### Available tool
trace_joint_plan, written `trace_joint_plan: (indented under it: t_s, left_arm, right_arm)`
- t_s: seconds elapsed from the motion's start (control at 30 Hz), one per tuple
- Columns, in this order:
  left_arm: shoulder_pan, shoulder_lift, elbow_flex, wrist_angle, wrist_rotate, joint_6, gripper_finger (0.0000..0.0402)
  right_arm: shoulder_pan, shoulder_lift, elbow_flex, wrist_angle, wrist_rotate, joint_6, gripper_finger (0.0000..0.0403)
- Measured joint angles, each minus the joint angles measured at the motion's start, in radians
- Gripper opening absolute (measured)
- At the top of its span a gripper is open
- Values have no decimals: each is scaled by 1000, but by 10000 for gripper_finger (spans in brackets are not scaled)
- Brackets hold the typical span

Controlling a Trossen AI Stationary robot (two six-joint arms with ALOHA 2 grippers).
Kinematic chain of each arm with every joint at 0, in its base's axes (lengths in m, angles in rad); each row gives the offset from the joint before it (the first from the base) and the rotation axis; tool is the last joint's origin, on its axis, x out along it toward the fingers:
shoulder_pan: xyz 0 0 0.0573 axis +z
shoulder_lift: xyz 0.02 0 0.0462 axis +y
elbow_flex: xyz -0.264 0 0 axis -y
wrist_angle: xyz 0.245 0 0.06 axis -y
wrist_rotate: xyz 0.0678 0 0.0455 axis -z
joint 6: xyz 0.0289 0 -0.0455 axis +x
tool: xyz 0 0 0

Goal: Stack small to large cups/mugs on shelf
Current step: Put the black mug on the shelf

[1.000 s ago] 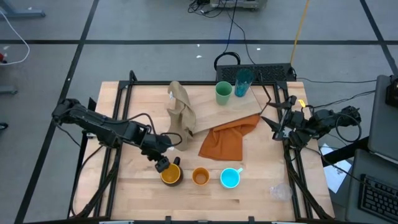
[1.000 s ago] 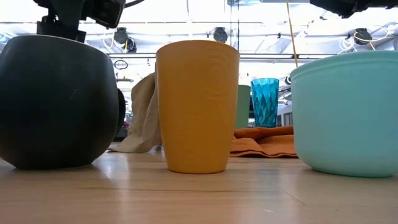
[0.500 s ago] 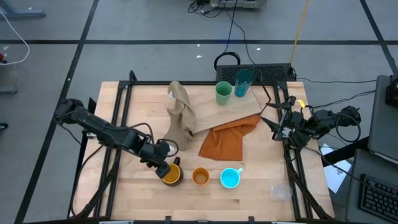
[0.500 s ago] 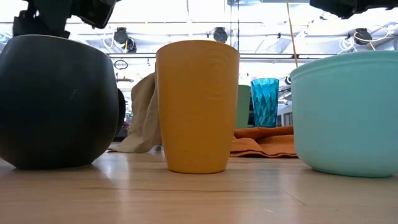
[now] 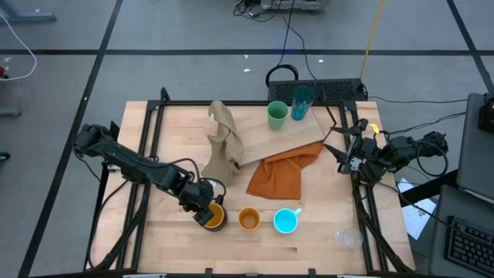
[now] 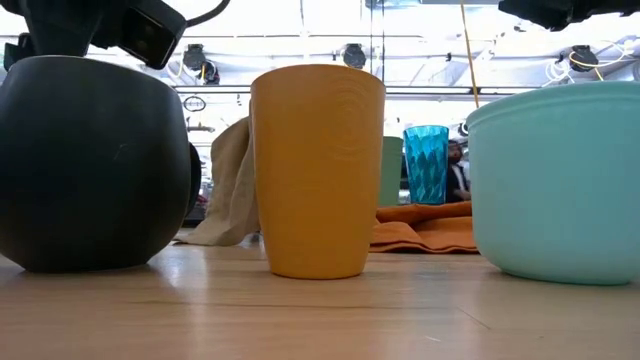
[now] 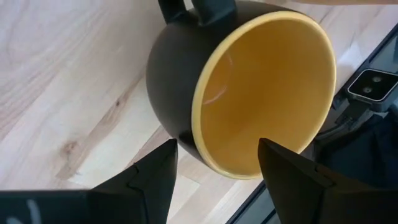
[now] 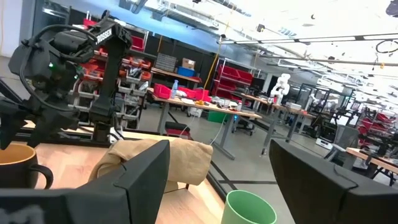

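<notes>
yellow mug (image 5: 214, 217) is straddled by the open left hand (image 5: 202, 212) at the surface's eight o'clock, ungripped. no stacking is seen on the shelf (image 5: 255, 131); right hand (image 5: 345, 154) waits open at three o'clock.

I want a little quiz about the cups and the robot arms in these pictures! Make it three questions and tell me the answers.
1. True or false: the left end effector hangs open just over the yellow mug.
2. Which cup stands between the yellow mug and the cyan mug? A) light green cup B) orange cup C) teal tumbler
3. Fill in: the right end effector waits at the table's ____ edge, holding nothing.

Key: 1 true; 2 B; 3 right.
</notes>
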Motion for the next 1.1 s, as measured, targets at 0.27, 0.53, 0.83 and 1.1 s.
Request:
trace_joint_plan:
  t_s: [0.27,0.53,0.83,1.1]
  left_arm:
    - [3,9,0,-2,20,-7,223]
    - [41,9,0,0,-17,-22,223]
    - [50,10,0,0,-27,-8,223]
    - [56,54,0,17,-38,-9,223]
  right_arm:
    - [0,0,0,-1,0,-3,265]
    - [0,0,0,-1,1,-17,265]
    - [0,0,0,-1,1,-21,265]
    - [0,0,0,-8,1,-21,265]
